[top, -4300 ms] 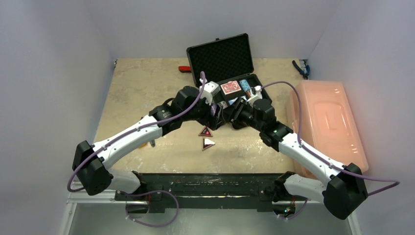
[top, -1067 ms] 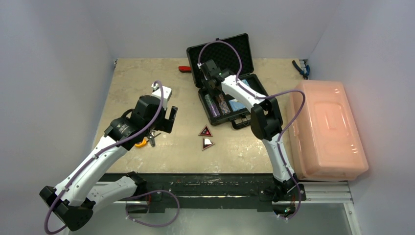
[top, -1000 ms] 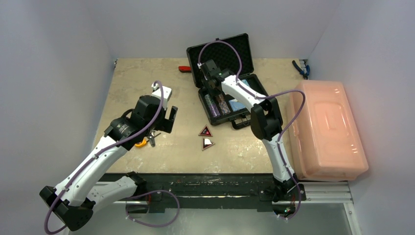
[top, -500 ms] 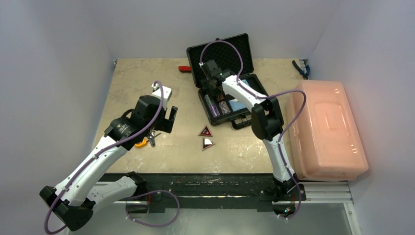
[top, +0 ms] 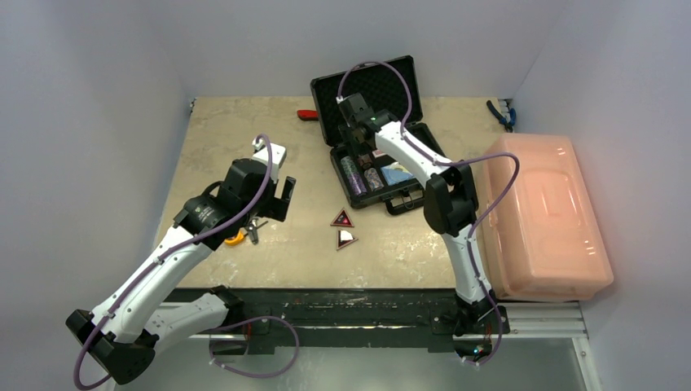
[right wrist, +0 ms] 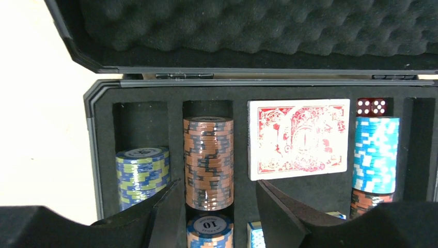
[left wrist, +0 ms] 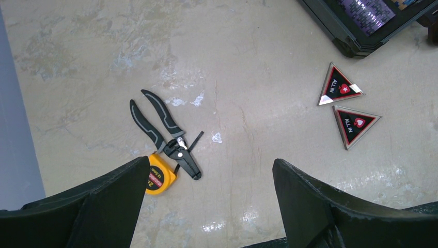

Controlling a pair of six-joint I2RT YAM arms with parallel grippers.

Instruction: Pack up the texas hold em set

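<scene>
The right arm [top: 410,152] reaches far over the case [right wrist: 101,150], its gripper [right wrist: 218,185] spread and empty above chip stacks [right wrist: 208,160] lying lengthwise toward the lid, while the left gripper [left wrist: 209,169] hangs wide and empty.

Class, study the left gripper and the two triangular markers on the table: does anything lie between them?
Nothing visible does. Bare table separates the open left gripper from the two triangular markers; the pliers and tape measure lie off to the other side.

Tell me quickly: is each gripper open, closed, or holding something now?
Left gripper: open, holding nothing.
Right gripper: open, holding nothing, over the open briefcase.
</scene>
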